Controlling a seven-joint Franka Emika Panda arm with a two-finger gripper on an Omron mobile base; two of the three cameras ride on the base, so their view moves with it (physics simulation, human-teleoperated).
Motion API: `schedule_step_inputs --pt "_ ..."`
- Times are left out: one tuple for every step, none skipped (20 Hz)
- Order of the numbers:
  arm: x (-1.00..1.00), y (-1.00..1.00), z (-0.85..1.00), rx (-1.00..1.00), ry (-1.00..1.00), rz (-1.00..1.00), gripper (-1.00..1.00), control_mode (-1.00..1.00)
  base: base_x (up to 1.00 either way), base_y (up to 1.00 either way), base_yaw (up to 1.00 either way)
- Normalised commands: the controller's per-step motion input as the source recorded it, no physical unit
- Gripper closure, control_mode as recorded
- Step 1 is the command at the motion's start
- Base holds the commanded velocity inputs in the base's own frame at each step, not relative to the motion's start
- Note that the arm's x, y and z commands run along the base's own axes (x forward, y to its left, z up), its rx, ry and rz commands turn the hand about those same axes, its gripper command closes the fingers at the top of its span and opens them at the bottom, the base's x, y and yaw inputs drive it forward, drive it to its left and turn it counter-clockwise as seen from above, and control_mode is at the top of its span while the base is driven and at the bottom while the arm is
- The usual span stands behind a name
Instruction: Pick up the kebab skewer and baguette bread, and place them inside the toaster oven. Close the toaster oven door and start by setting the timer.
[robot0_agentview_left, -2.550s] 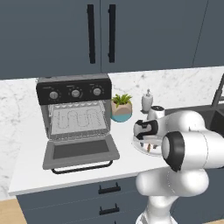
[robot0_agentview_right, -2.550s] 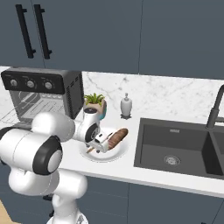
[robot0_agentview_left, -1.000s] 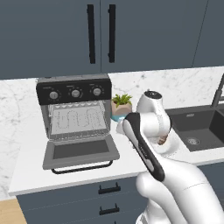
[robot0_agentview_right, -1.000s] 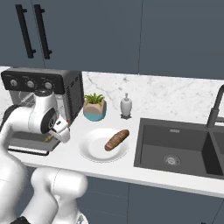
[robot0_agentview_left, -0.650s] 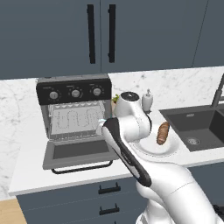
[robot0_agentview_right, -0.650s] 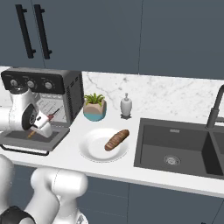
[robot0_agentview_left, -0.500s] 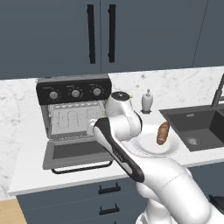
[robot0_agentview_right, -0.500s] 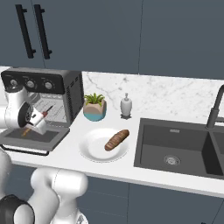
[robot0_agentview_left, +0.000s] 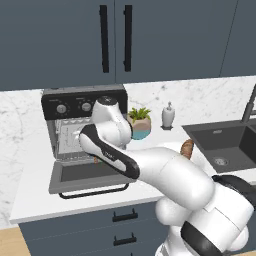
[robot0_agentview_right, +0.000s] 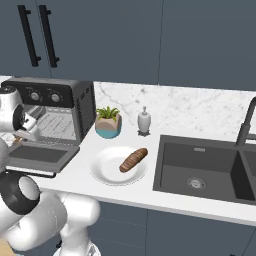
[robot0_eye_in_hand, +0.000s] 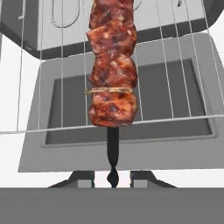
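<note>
Left base view: the arm reaches across the worktop (robot0_agentview_left: 30, 190) into the mouth of the oven (robot0_agentview_left: 82, 107), whose door (robot0_agentview_left: 87, 176) lies folded down flat in front. The arm's bulk hides the gripper here. A tip of the baguette (robot0_agentview_left: 187, 147) peeks out past the forearm, well to the right of the oven. A small plant (robot0_agentview_left: 138, 122) and a soap bottle (robot0_agentview_left: 168, 116) stand against the back wall, and the sink (robot0_agentview_left: 225, 145) sits at the far right.

Right base view: the baguette (robot0_agentview_right: 133, 159) lies on a white plate (robot0_agentview_right: 106, 172) between the oven (robot0_agentview_right: 55, 107) and the sink (robot0_agentview_right: 205, 172). The hand sits at the oven opening, above the lowered door (robot0_agentview_right: 40, 155). The plant (robot0_agentview_right: 108, 123) is just beside the oven's right wall, with the bottle (robot0_agentview_right: 144, 121) next to it.

Hand view: the skewer (robot0_eye_in_hand: 112, 65) runs straight up from the gripper (robot0_eye_in_hand: 112, 177), its meat chunks lying over the wire rack (robot0_eye_in_hand: 183, 74) inside the oven. The dark stick end sits between the 2 finger tips (robot0_eye_in_hand: 81, 178), which stand slightly apart either side of it; I cannot tell whether they actually press on it. The open door (robot0_eye_in_hand: 122, 148) shows below the rack.
</note>
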Motion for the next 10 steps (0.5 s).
schedule_step_inputs --pt "0.01 0.46 -0.35 0.00 0.01 0.00 1.00 -1.00 0.00 0.00 0.00" --pt "0.05 0.36 -0.31 0.00 0.00 0.00 1.00 -1.00 0.00 0.00 0.00" --pt "0.16 0.34 -0.29 0.00 0.00 0.00 1.00 -1.00 0.00 0.00 0.00" --pt "0.31 0.31 -0.23 0.00 0.00 0.00 1.00 -1.00 0.00 0.00 0.00" --pt "0.43 0.18 -0.11 0.00 0.00 0.00 1.00 -1.00 0.00 0.00 0.00" --pt "0.37 0.17 -0.14 0.00 0.00 0.00 1.00 -1.00 0.00 0.00 0.00" --pt "0.43 0.18 -0.21 0.00 0.00 0.00 1.00 -1.00 0.00 0.00 0.00" --pt "0.42 0.14 -0.20 0.00 0.00 0.00 1.00 -1.00 0.00 0.00 0.00" --pt "0.44 0.09 -0.21 0.00 0.01 0.00 1.00 -1.00 0.00 0.00 0.00" --pt "0.36 0.11 -0.26 0.00 0.02 0.00 1.00 -1.00 0.00 0.00 0.00"
